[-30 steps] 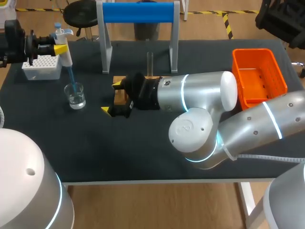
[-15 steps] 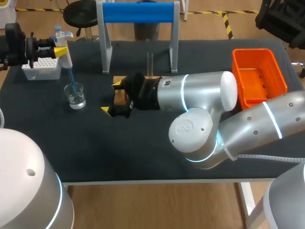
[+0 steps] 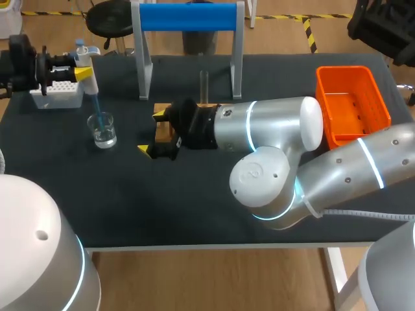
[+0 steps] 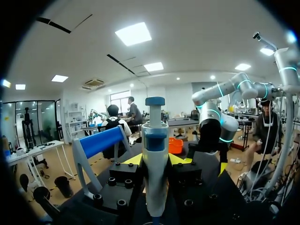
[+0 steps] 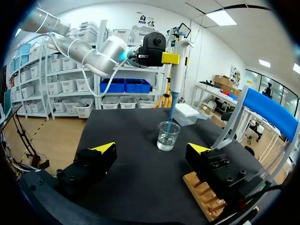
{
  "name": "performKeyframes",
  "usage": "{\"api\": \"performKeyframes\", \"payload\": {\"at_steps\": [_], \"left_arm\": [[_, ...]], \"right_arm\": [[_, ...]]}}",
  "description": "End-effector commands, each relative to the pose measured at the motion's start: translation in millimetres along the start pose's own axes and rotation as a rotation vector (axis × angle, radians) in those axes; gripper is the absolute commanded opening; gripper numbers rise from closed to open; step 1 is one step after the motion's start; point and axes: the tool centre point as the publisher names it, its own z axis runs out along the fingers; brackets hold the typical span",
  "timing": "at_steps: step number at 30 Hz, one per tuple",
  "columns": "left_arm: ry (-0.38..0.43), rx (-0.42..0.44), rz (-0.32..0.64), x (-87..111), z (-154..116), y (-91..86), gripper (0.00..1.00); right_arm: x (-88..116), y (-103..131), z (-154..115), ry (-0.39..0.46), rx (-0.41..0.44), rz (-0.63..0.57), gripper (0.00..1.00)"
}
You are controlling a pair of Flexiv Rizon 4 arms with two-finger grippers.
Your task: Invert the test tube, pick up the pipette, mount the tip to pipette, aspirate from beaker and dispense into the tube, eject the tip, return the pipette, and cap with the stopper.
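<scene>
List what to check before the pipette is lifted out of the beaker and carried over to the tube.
1. Grip: the left gripper has a finger on each side of the pipette: ok.
2. Mounting: the tip is on the pipette, with its end inside the beaker: ok.
3. Liquid drawn into the tip: cannot tell.
4. Source: the beaker stands upright with water in it: ok.
5. Target: the test tube stands upright by the wooden rack: ok. Open end up: cannot tell.
6. Way across: the right gripper, open and empty, sits between beaker and test tube: probably not ok.
</scene>
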Motion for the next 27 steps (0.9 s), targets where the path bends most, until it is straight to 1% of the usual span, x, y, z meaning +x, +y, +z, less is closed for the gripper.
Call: {"api": "performKeyframes", "payload": {"at_steps": [1, 12, 27], "left_arm": [[0.003, 0.000, 0.000, -2.5, 0.6, 4.7, 0.00], [0.003, -0.001, 0.005, -2.9, 1.3, 14.2, 0.00], [0.000, 0.005, 0.002, -2.7, 0.2, 20.6, 0.00]], "right_arm": [[-0.8, 0.4, -0.6, 0.004, 0.002, 0.000, 1.00], [-0.8, 0.4, -0.6, 0.004, 0.002, 0.000, 1.00], [-0.8, 0.4, -0.6, 0.004, 0.002, 0.000, 1.00]]}}
